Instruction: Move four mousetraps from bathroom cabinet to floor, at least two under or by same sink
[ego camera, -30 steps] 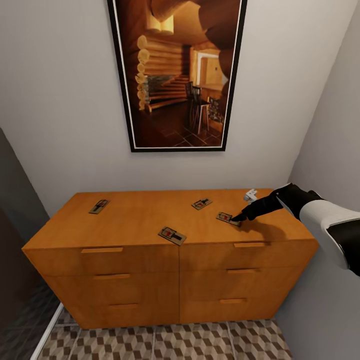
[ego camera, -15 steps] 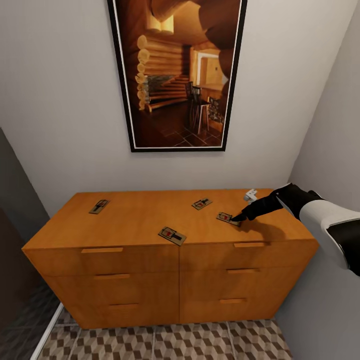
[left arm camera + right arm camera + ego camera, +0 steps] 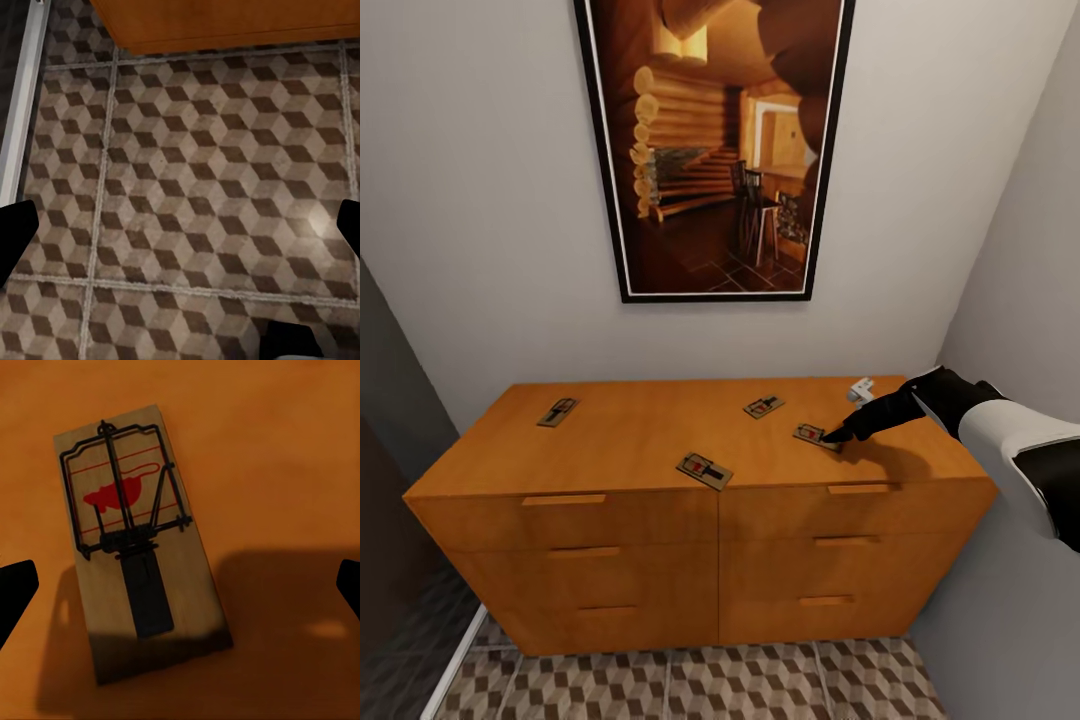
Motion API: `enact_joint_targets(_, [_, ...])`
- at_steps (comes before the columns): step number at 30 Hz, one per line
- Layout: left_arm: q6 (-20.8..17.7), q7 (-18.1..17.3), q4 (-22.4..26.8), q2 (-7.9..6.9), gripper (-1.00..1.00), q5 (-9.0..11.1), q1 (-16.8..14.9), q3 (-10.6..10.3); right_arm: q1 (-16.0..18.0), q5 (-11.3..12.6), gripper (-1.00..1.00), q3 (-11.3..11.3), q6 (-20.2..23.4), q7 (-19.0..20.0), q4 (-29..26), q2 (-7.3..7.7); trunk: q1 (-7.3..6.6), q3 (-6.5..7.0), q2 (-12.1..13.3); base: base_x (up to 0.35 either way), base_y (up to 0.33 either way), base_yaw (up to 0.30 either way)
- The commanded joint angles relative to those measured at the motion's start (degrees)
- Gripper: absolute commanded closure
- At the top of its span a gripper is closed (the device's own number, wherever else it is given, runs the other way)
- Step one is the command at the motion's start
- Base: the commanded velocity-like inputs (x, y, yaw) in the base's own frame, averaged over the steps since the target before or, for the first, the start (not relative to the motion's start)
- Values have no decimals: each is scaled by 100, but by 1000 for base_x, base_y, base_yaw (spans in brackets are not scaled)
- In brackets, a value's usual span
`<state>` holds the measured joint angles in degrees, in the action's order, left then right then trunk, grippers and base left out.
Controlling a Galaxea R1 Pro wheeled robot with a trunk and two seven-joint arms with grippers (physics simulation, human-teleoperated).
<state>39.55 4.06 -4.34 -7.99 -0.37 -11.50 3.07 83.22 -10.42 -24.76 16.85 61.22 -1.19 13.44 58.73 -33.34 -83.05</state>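
Cabinet (image 3: 700, 520): wide orange-brown chest of drawers, stood against the pale wall below a framed picture (image 3: 712, 150) of a log interior. Four mousetraps are carried flat on its top.

Mousetrap, far left (image 3: 558, 412): laid near the cabinet's left rear corner, well apart from the others.

Mousetrap, front (image 3: 704, 470): laid near the cabinet's front edge, about midway along it.

Mousetrap, rear (image 3: 763, 407): laid right of the cabinet's middle, toward the wall.

Mousetrap, right (image 3: 812, 435): laid on the cabinet's right part, just beside the right tool (image 3: 838, 436). In the right wrist view the same mousetrap (image 3: 135, 562) is seen flat on the wood, tan board with dark wire and a red mark, untouched.

Right tool: black, lowered close over the cabinet top at the right mousetrap's edge. Its fingers (image 3: 15, 589) are spread wide at either side of the wrist view; nothing is held.

Left tool (image 3: 180, 225): fingers (image 3: 13, 232) spread wide, nothing held, pointed down at the bathroom floor (image 3: 195, 187) just in front of the cabinet's base (image 3: 225, 22).

Bathroom floor: cube-patterned tiles, pale grout, seen below the cabinet front (image 3: 690, 685).
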Motion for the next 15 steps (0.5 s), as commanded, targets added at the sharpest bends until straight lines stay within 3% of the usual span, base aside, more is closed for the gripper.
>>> enact_joint_targets(1, [35, -2, -23, -1, -100, -7, -10, 27, 1, -57, -100, 49, 46, 24, -13, 2, 0, -13, -3, 0, 0, 0])
enact_joint_targets(15, [35, -2, -23, -1, -100, -7, -10, 27, 1, -57, -100, 48, 46, 21, -13, 9, 0, -129, -3, 0, 1, 0])
